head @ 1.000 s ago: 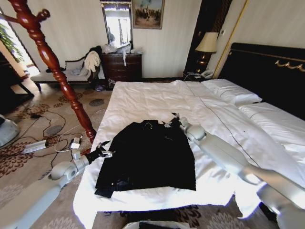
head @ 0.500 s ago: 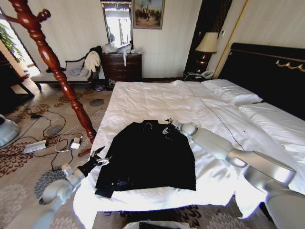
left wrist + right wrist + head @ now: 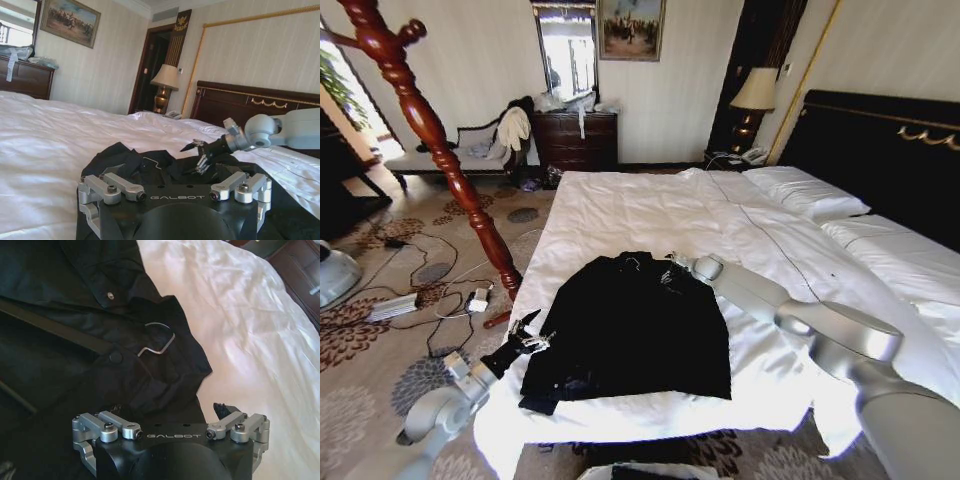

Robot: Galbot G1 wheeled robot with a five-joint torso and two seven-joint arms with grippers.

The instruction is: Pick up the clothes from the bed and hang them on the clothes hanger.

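- The clothes [image 3: 632,325] lie flat near the bed's [image 3: 650,205] foot edge, nothing lifted or hung yet.
- Your right gripper [image 3: 670,266] sits open-fingered at the collar.
- Left gripper [image 3: 532,335] spread open beside the bed's side edge, empty.

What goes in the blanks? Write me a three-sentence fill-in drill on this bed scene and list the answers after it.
1. The black jacket lies spread on the ____ bed.
2. The right gripper is at the jacket's ____, where a metal hook pokes out.
3. The left gripper hangs at the bed's edge beside the jacket, jaws ____.

Missing words: white; collar; open
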